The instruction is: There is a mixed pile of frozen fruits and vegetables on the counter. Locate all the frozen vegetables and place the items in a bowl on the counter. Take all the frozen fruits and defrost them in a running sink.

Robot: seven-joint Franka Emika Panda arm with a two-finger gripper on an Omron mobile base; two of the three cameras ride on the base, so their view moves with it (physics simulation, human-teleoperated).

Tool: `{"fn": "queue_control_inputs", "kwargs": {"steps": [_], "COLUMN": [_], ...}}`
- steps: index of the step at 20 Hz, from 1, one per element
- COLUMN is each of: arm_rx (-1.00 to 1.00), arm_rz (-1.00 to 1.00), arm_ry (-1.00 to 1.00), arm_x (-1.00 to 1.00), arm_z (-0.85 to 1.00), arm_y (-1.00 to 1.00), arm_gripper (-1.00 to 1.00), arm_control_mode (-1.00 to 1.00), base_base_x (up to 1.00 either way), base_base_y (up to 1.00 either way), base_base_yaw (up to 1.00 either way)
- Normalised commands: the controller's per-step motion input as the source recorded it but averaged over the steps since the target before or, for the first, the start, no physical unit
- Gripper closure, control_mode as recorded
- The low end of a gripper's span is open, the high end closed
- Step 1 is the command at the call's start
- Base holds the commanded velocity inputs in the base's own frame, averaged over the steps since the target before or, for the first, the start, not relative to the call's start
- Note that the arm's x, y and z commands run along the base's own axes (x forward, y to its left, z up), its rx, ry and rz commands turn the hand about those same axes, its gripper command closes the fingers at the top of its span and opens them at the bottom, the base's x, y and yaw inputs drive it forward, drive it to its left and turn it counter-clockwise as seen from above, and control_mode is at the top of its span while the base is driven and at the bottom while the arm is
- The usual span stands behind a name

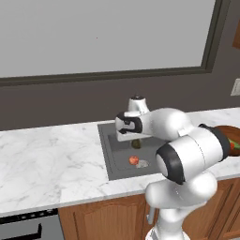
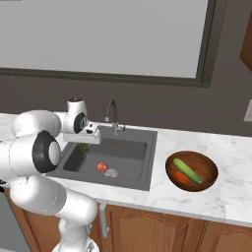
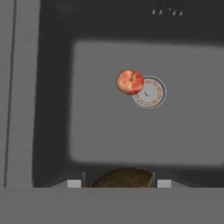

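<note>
Gripper (image 2: pixel 84 145): hangs over the sink's left part, fingers pointing down, clamped on the dark green round fruit (image 2: pixel 84 147); in the hand view that fruit (image 3: pixel 124 177) sits as a brown-green dome between the two finger tips.

Sink (image 2: pixel 133 181): dark grey basin set into the counter (image 2: pixel 231 197), holding the red apple (image 2: pixel 102 167) on its floor; the held fruit is above the basin floor, not resting on it.

Red apple: lies touching the rim of the round metal drain (image 2: pixel 111 173), on the drain's side toward the gripper; from the hand camera the apple (image 3: pixel 129 82) overlaps the drain's (image 3: pixel 149 92) edge.

Faucet (image 2: pixel 112 114): curved gooseneck at the sink's back edge, near the middle; whether water is running cannot be told.

Bowl (image 2: pixel 206 179): reddish-brown, on the counter just right of the sink, apart from its rim.

Bowl contents: green cucumber (image 2: pixel 186 170) lying slantwise across the middle, orange carrot (image 2: pixel 180 177) beside it on the side toward the sink, the two touching or nearly so.

Arm: reaches over the sink's front edge from the cabinet side; in the left base view its elbow covers much of the bowl (image 1: pixel 226 130).
</note>
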Motion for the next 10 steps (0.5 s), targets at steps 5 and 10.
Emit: {"fn": "queue_control_inputs", "kwargs": {"steps": [5,10], "arm_rx": [0.0,0.0], "arm_rz": [0.01,0.02], "arm_ry": [0.0,-0.02], "arm_x": [0.24,0.22], "arm_z": [-0.24,-0.3], "arm_y": [-0.39,-0.36], "arm_gripper": [1.0,1.0], "arm_control_mode": [-1.0,-1.0], "base_base_x": [0.0,0.0], "base_base_y": [0.0,0.0], "base_base_yaw": [0.0,0.0]}}
